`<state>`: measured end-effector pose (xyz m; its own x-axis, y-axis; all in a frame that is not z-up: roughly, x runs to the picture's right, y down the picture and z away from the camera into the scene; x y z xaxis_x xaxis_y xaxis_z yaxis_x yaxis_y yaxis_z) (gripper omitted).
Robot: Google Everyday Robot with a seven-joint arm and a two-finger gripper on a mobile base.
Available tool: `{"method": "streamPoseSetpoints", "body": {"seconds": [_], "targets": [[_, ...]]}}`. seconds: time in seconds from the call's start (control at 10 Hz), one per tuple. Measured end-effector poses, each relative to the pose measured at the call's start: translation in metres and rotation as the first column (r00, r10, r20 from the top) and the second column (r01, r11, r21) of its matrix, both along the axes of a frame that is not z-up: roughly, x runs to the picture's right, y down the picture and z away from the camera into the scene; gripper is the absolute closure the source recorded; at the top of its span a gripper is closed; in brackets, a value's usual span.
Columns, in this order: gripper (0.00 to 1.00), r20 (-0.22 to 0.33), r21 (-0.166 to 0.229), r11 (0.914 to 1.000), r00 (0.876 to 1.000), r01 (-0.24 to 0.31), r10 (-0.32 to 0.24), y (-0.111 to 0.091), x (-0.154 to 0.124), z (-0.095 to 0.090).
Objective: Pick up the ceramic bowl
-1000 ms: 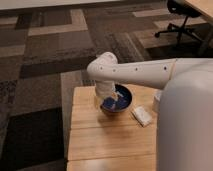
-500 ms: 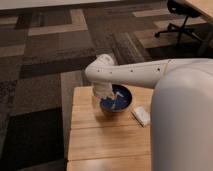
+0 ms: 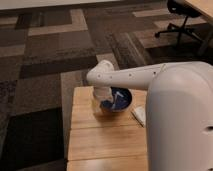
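The ceramic bowl (image 3: 119, 101), dark blue and glossy with pale streaks inside, sits on the wooden table (image 3: 100, 137) near its far edge. My white arm (image 3: 131, 76) reaches in from the right and bends down over it. My gripper (image 3: 102, 98) hangs at the bowl's left rim, well above the table top, with its jaws standing open. The bowl rests on the wood and is not lifted. The arm's wrist hides the left part of the bowl.
A small white rectangular block (image 3: 139, 114) lies just right of the bowl. My bulky white arm housing (image 3: 180, 125) fills the lower right. Patterned carpet surrounds the table, and an office chair (image 3: 181, 20) stands far back right.
The gripper stays at the bowl's left rim, but has moved lower. The arm's housing fills slightly more of the right side. The bowl has not moved.
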<state>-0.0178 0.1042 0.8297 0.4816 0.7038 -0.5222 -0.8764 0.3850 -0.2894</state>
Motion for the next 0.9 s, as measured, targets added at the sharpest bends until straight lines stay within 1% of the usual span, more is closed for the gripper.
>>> {"method": "streamPoseSetpoints", "body": {"seconds": [0.3,0.4,0.5,0.6,0.7,0.8,0.9], "targets": [[0.36,0.009,-0.004,0.9999,1.000,-0.014,0.014,0.0046,0.0019,0.0073],[0.40,0.011,-0.003,0.9999,1.000,-0.015,0.015,0.0047,0.0023,0.0078],[0.55,0.012,0.002,0.9999,1.000,-0.013,0.013,0.0039,0.0035,0.0080],[0.67,0.013,0.007,0.9999,1.000,-0.009,0.009,0.0029,0.0044,0.0073],[0.82,0.014,0.012,0.9999,1.000,-0.003,0.003,0.0019,0.0054,0.0062],[0.91,0.013,0.019,0.9998,1.000,0.004,-0.004,0.0005,0.0071,0.0059],[0.99,0.015,0.022,0.9998,1.000,0.005,-0.006,-0.0005,0.0073,0.0040]]}}
